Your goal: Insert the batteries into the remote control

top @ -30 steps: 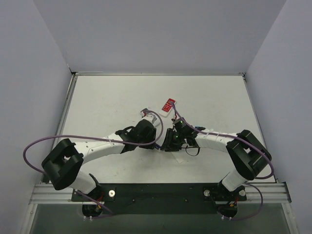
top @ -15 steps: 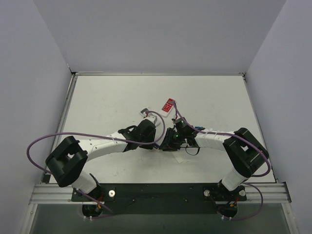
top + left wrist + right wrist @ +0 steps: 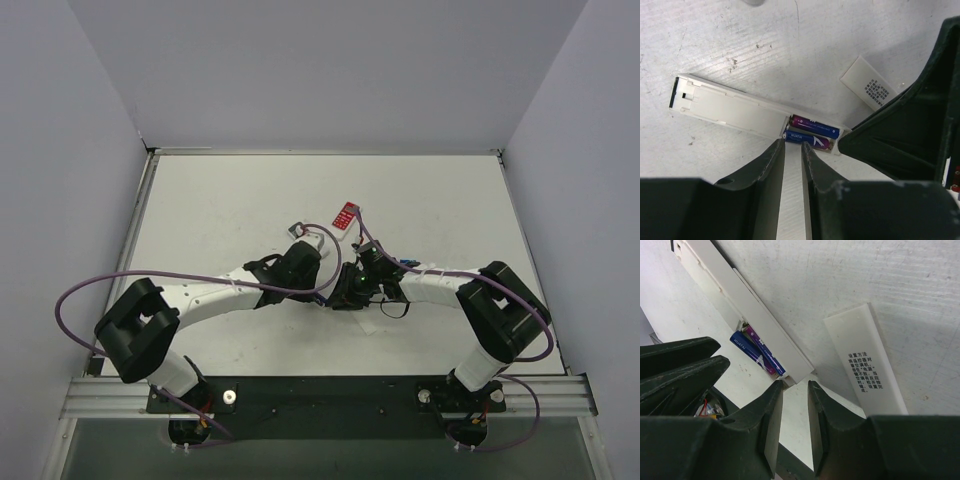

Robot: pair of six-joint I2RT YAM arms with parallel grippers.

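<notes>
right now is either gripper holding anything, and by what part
Right gripper holds the remote by its end. Left gripper tips sit empty, slightly apart, beside the remote.

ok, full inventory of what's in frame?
remote: 1, white, flat on the table, battery bay open
batteries: 2 visible, blue-purple, side by side in the bay
cover: 1, white with printed text, on the table beside the remote
red tag: 1, red, just beyond the grippers
grey bit: 1, left of the red tag, too small to identify
table: 1, white
left gripper: narrow gap, empty, at the bay
right gripper: narrow gap, holding the remote's end
</notes>
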